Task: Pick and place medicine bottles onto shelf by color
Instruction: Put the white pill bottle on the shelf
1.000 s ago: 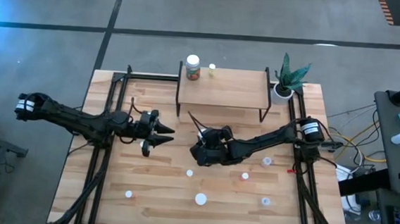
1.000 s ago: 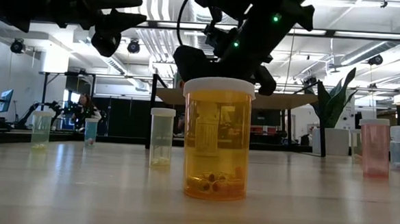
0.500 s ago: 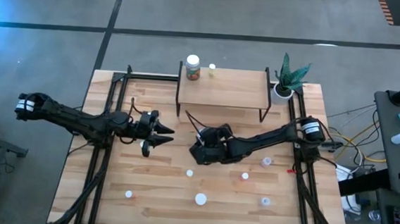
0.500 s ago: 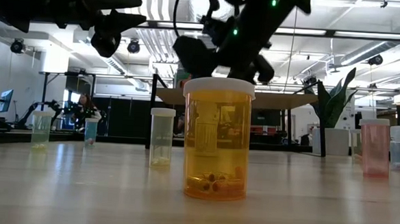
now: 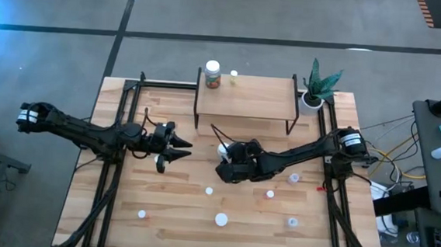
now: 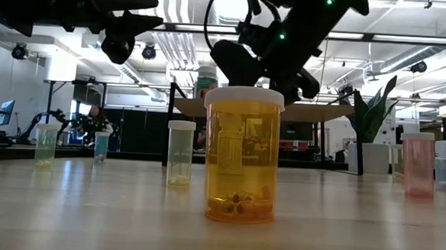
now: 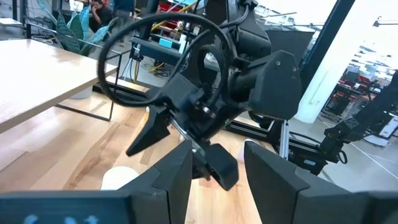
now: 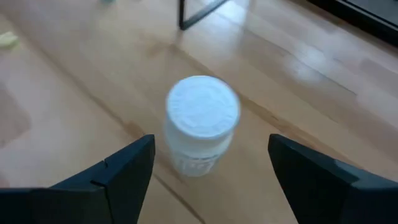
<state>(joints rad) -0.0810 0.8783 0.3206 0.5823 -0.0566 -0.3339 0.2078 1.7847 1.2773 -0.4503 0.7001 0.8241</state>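
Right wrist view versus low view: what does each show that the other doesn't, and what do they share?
Only the right wrist view shows a white-capped white bottle standing on the table, apart from and between the open right gripper's fingers.

Only the low view shows the orange pill bottle up close, a clear vial behind it, a pink vial, the plant and the left gripper overhead.

Both show the right gripper, the tabletop and the shelf's black legs.

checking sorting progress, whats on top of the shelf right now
On the shelf, two bottles stand at its left end: a large white-capped bottle with a reddish-green label and a tiny vial beside it. The rest of the board is bare. Under the board is hidden from above.
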